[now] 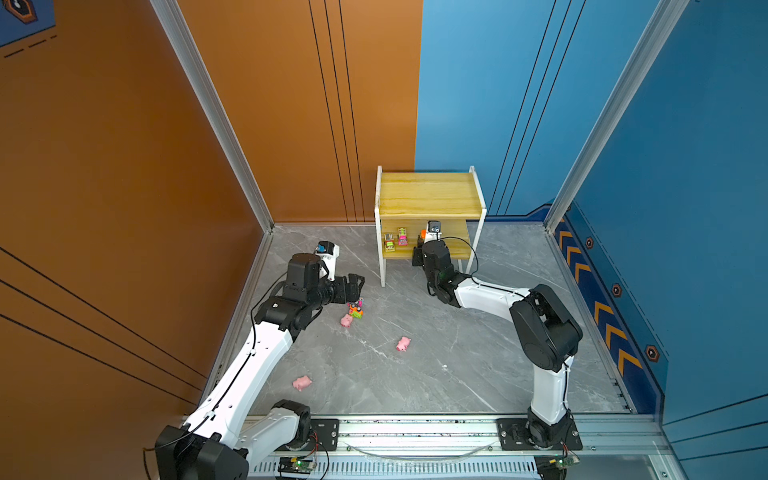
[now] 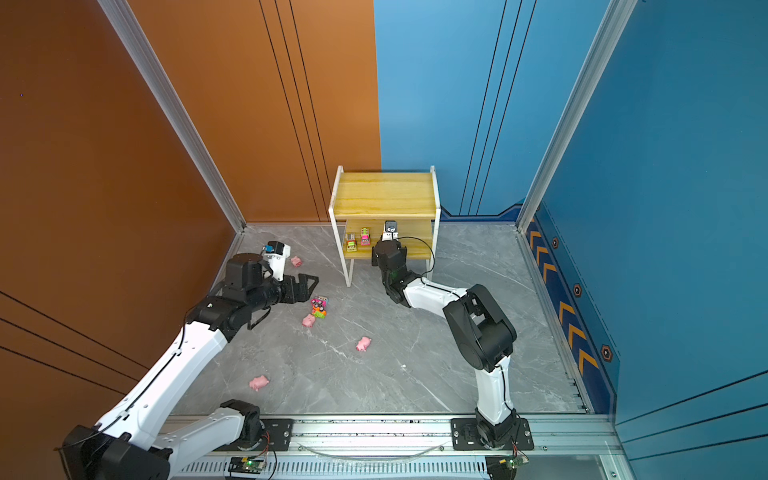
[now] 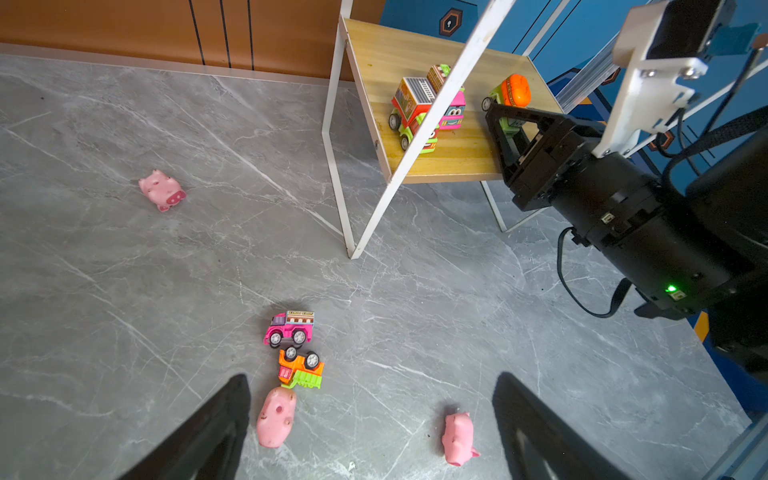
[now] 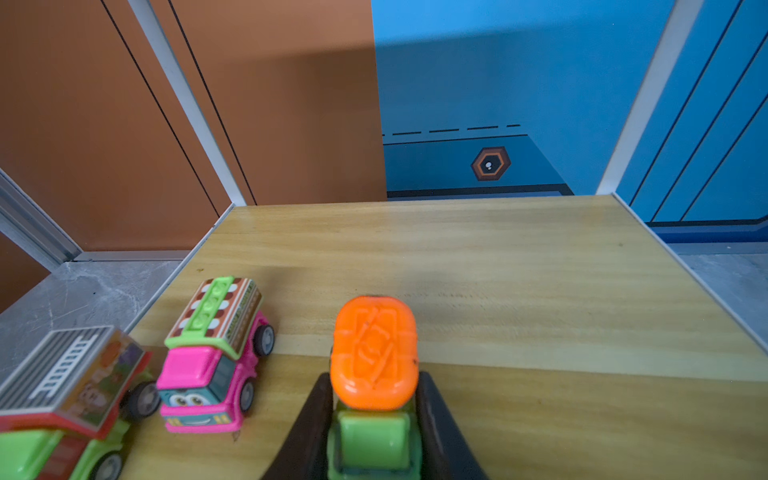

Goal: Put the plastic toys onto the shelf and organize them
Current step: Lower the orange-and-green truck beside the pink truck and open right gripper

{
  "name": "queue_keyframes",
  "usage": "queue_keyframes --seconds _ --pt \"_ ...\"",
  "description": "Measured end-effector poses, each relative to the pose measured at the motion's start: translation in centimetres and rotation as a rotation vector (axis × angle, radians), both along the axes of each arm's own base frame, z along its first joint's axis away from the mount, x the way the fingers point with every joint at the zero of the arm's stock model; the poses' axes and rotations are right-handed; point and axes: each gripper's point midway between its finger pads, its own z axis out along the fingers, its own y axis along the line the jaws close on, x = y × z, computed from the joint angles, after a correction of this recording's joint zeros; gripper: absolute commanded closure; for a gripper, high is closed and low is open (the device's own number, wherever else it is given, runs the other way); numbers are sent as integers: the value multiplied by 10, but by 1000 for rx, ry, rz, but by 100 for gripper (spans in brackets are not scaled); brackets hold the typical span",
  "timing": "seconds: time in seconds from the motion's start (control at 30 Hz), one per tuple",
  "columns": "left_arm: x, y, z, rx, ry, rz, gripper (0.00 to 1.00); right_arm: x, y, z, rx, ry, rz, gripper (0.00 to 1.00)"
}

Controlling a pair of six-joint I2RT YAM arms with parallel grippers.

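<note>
Three trucks sit on the shelf's point(image 3: 457, 162) lower board: a red-and-green one point(image 4: 70, 399), a pink one point(image 4: 212, 365), and the orange-topped green truck point(image 4: 374, 374) pinched in the right gripper point(image 4: 374, 419). Down on the floor point(image 1: 457, 365), two more trucks, pink point(image 3: 289, 328) and orange point(image 3: 301, 368), lie touching, with four pink pigs point(image 2: 296, 261) point(image 2: 308, 320) point(image 2: 363, 344) point(image 2: 258, 382) scattered about. The left gripper point(image 3: 370, 428) hangs wide open, empty, above them.
</note>
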Motion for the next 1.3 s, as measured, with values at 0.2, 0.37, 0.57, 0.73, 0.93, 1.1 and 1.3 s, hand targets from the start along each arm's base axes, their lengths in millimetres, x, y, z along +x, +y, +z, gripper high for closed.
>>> queue_keyframes --seconds 0.2,0.37,0.57,0.73,0.93,1.1,1.3 --pt "0 -1 -1 -2 2 -3 8 4 6 1 0 -6 13 76" --pt "0 -1 -1 -2 2 -3 8 8 9 1 -1 -9 14 75" --pt "1 -1 0 -3 0 -3 8 13 13 2 -2 -13 19 73" --pt "1 -2 0 -5 -2 -6 8 15 15 2 0 -15 20 71" --pt "2 -2 -1 -9 2 -7 8 14 17 2 0 -15 24 62" --pt "3 -2 0 -10 -2 -6 8 13 17 2 -1 -15 25 58" --pt "3 -2 0 -10 -2 -5 8 13 16 2 -1 -19 21 54"
